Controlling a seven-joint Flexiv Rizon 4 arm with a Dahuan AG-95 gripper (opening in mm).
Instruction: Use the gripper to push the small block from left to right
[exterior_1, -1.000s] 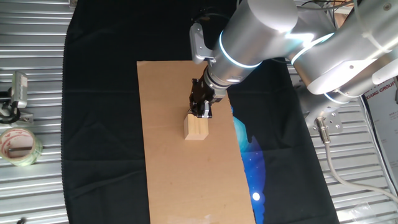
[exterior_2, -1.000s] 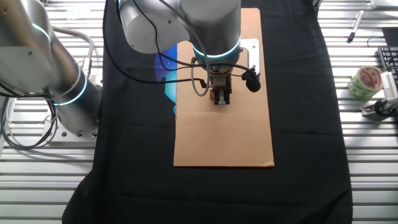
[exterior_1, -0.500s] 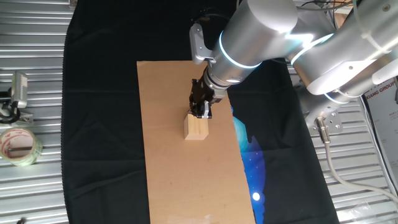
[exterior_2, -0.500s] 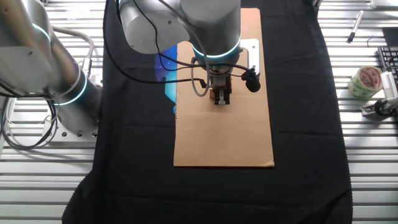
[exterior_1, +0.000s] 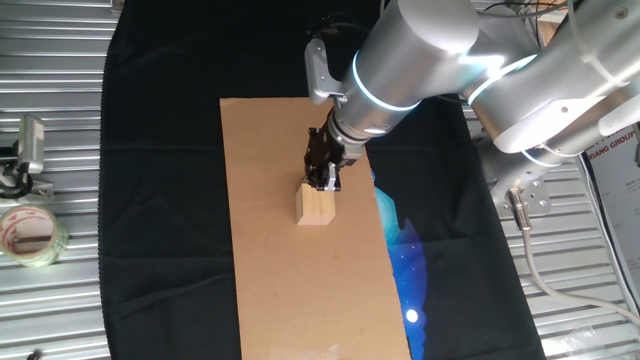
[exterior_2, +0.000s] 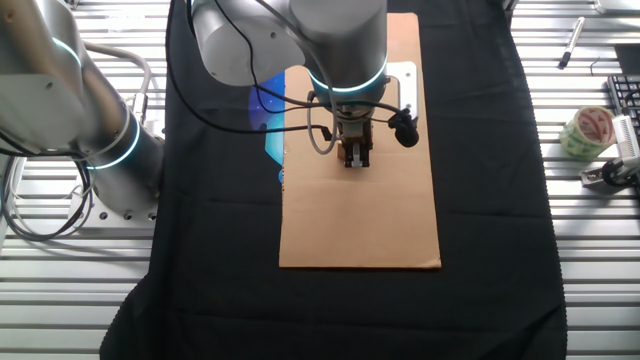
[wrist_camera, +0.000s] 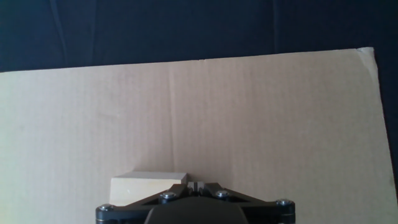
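The small block (exterior_1: 315, 204) is a pale tan wooden cube standing on the brown cardboard sheet (exterior_1: 270, 280). My gripper (exterior_1: 323, 183) is black and narrow, with its jaws closed together, and its tips rest against the block's upper right corner. In the other fixed view the gripper (exterior_2: 357, 160) hides the block. In the hand view the block (wrist_camera: 148, 186) lies at the bottom left, right beside the shut fingertips (wrist_camera: 196, 185).
A clear tape roll (exterior_1: 30, 233) and a metal clip (exterior_1: 25, 150) lie on the ribbed metal table at far left. Black cloth (exterior_1: 160, 200) surrounds the cardboard. A blue glowing patch (exterior_1: 405, 255) sits right of the cardboard. A pen (exterior_2: 571, 42) lies at the far right in the other fixed view.
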